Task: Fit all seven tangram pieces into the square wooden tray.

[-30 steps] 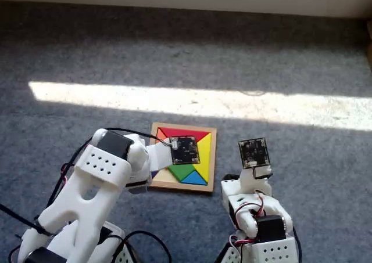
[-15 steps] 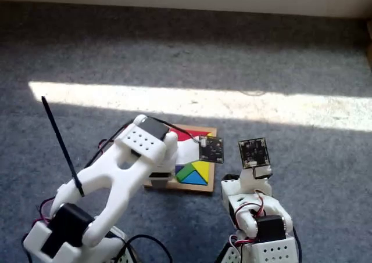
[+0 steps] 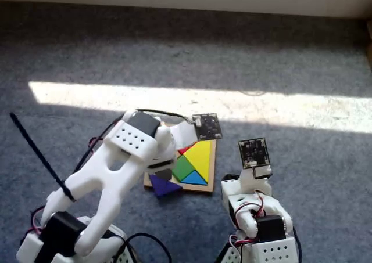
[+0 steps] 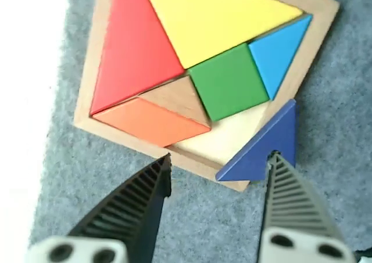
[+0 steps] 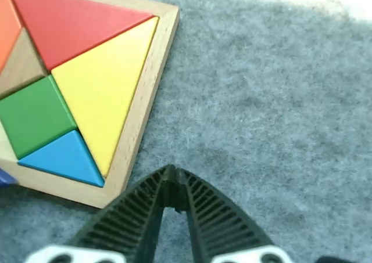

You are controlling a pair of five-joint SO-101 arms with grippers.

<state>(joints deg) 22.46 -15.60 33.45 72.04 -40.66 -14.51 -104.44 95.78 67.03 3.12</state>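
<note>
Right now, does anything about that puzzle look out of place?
Yes. The dark blue triangle lies askew over the rim of the wooden tray, partly out on the carpet, and the slot beside it in the tray is bare.

The square wooden tray (image 4: 86, 71) is showing pale tan on its rim and cream on its bare floor. The large red triangle (image 4: 133, 48) and large yellow triangle (image 4: 215, 13) are reading flat and plain, with no pattern. So are the green square (image 4: 229, 82), small light-blue triangle (image 4: 279, 48) and orange parallelogram (image 4: 152, 121). The small tan triangle (image 4: 177, 97) is blending with the tray's wood. The dark blue triangle (image 4: 264, 144) is leaning violet in the high view. The left claw (image 4: 218, 157) and right claw (image 5: 174, 176) are both showing black ribbed fingers on white bases. The blue-grey carpet (image 5: 279, 100) is looking finely speckled, with a pale sun band (image 3: 261, 106) crossing it.
</note>
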